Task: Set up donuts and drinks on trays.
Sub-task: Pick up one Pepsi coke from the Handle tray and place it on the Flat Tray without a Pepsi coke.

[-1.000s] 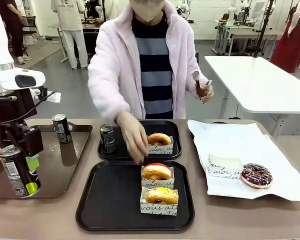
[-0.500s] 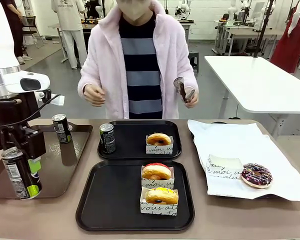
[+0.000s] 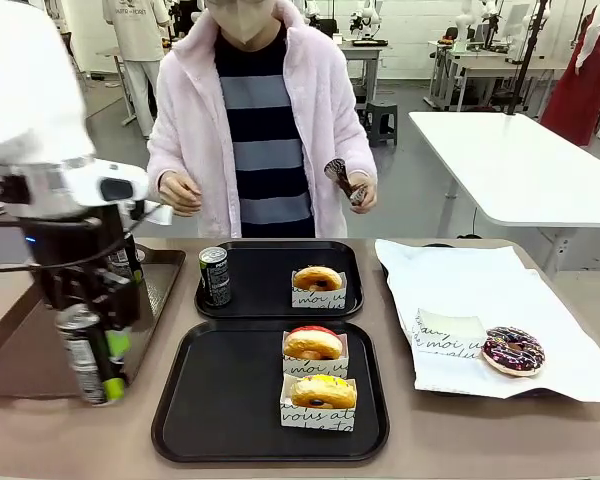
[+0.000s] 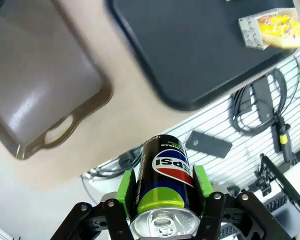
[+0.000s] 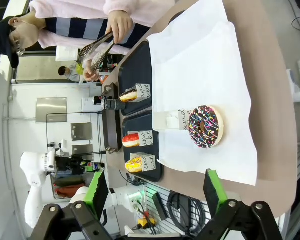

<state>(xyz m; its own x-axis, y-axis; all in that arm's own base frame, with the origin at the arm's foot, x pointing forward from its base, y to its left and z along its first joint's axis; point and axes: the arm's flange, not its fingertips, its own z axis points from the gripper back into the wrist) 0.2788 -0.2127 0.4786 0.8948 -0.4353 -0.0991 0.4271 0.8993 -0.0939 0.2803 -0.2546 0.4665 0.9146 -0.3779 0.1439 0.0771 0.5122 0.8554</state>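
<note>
Front view: left gripper (image 3: 92,362) pinches a Pepsi can (image 3: 83,355) mid-air at 9 o'clock of the near black tray (image 3: 230,400); risk is clipping the brown tray (image 3: 10,360) rim, tipping on release

The left pincer (image 4: 165,197) rises from the bottom edge with its green pads (image 4: 125,186) pressed against both sides of a dark can (image 4: 164,192), whose silver top faces the camera and whose label shows a red, white and blue mark above a green band. Beyond it lies the tan bench (image 4: 125,107). A brown tray (image 4: 37,87) with a cut-out handle sits at the upper left, blurred. A black tray (image 4: 190,50) with a rounded corner fills the upper middle, and near its right side rests a yellow-iced donut (image 4: 281,28) in a white paper sleeve (image 4: 251,31). Past the bench edge, cables (image 4: 262,107) hang against what looks like a slatted white panel.
</note>
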